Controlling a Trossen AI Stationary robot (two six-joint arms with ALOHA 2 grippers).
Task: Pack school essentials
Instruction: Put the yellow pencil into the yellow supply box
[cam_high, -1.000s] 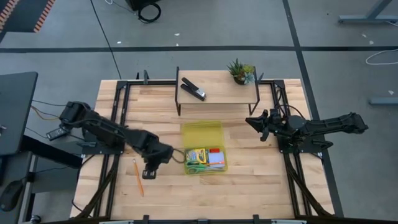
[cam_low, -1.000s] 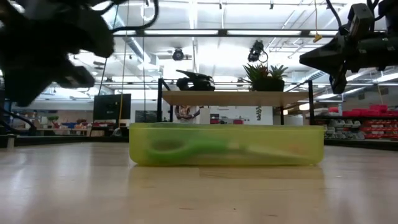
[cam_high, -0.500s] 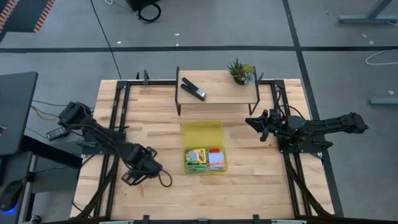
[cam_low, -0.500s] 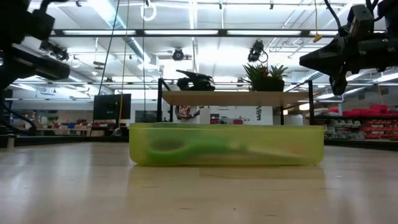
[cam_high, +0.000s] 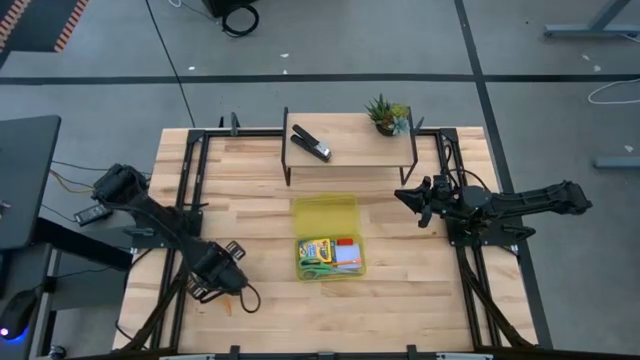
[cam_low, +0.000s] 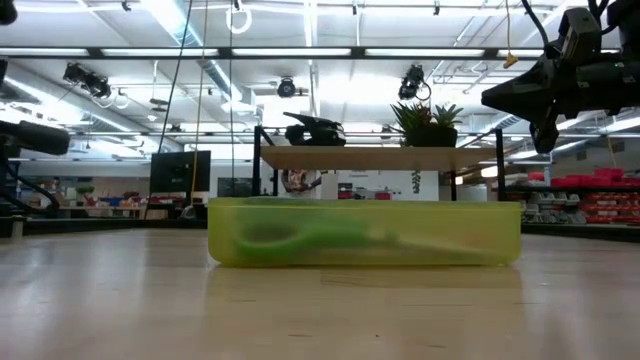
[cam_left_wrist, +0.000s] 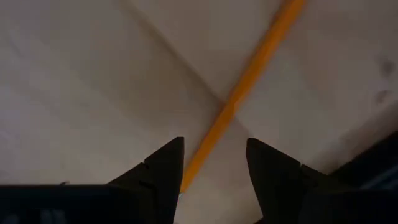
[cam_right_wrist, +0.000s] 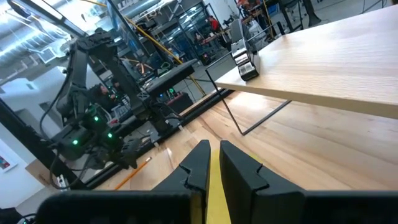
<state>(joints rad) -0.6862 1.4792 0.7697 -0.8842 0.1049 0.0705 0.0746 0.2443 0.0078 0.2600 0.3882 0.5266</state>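
Note:
An orange pencil (cam_left_wrist: 249, 78) lies flat on the wood near the table's front left. My left gripper (cam_left_wrist: 214, 146) stands open just above it, pointing down, one finger on each side of the pencil near one end; in the high view my left gripper (cam_high: 218, 275) hides most of the pencil. The open yellow-green case (cam_high: 329, 240) sits mid-table with a crayon box, red eraser, pale blue notepad and green-handled scissors inside. My right gripper (cam_high: 405, 197) hangs shut above the table's right side, holding nothing.
A low wooden shelf (cam_high: 350, 150) stands at the table's far side with a black stapler (cam_high: 311, 143) and a small potted plant (cam_high: 387, 115) on it. The case's lid (cam_high: 324, 213) lies open toward the shelf. Bare wood surrounds the case.
My left gripper has left the case's left side and gone toward the table's left and near edges, coming down over the pencil. In the low view it has passed out of the picture's left side. The case and its contents have stayed put.

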